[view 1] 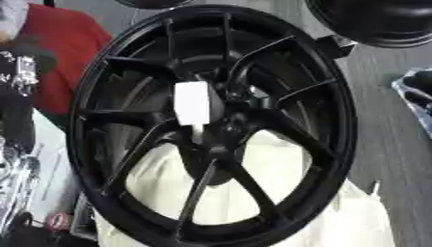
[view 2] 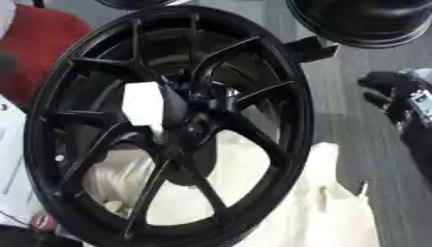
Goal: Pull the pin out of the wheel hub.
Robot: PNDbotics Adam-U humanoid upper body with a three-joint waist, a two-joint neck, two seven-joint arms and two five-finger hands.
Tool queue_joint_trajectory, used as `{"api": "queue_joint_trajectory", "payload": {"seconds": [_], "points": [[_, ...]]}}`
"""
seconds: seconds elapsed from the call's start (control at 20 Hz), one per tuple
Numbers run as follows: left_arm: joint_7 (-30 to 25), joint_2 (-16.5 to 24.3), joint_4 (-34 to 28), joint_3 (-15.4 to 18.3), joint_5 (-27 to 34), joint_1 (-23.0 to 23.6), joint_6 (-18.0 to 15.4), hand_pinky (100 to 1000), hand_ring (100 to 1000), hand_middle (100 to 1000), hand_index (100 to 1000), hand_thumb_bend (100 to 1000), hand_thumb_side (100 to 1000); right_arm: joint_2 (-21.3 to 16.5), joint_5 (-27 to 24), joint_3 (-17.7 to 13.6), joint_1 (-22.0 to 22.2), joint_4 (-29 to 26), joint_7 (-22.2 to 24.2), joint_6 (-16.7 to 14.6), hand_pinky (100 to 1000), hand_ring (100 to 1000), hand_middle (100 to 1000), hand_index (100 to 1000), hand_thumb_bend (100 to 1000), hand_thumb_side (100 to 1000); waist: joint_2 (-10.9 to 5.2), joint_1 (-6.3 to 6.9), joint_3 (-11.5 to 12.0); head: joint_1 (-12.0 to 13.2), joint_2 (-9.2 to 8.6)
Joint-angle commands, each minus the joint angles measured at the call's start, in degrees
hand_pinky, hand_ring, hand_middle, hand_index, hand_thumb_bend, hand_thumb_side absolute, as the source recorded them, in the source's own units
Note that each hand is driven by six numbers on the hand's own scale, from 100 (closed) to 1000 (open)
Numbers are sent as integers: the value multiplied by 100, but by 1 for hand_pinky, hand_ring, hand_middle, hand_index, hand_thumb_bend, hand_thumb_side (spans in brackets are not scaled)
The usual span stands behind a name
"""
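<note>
Grey floor (view 1: 388,144), cream cloth (view 1: 278,193), black wheel hub (view 1: 211,125) lying flat

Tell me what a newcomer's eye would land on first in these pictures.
A big black wheel fills the middle of both views, lying nearly flat with its spokes facing the camera. At its hub sits a white block, the brightest thing against the black. Pale cloth shows through the lower spokes, and a red garment sits upper left.
</note>
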Motion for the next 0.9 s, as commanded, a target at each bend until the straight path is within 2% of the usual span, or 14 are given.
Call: {"api": "queue_joint_trajectory", "payload": {"seconds": [0.05,0.25,0.5,0.7,0.85,0.9], "points": [[-259,908,-325,-158,-212,-185,42,837,709,607,788,100,586,-204,54,-45,47,-114,-1,-45,961,953,759,791,100,767,-196,47,4,-45,85],[-1020,2320,-370,-533,-353,-480,34,835,715,616,791,100,533,-303,138,-34,195,-114,-4,-89,960,953,759,791,100,769,-272,112,4,-142,219],[-1864,3601,-373,-905,-261,-846,171,835,724,627,794,100,488,-366,256,-19,352,-114,-11,-128,959,953,760,791,100,773,-329,142,16,-191,309],[-2450,4208,-373,-1223,-192,-1229,187,835,734,644,798,100,448,-403,335,-11,453,-114,-15,-174,957,952,760,791,100,775,-356,139,45,-214,348],[-2818,4392,-373,-1415,-98,-1517,225,835,735,645,798,100,449,-418,393,-10,515,-114,-30,-201,957,952,760,791,100,775,-369,136,73,-238,364],[-2992,4498,-373,-1575,-78,-1665,276,839,744,659,804,100,473,-430,415,1,540,-114,-25,-206,956,952,760,792,100,779,-372,130,68,-252,370]]}}
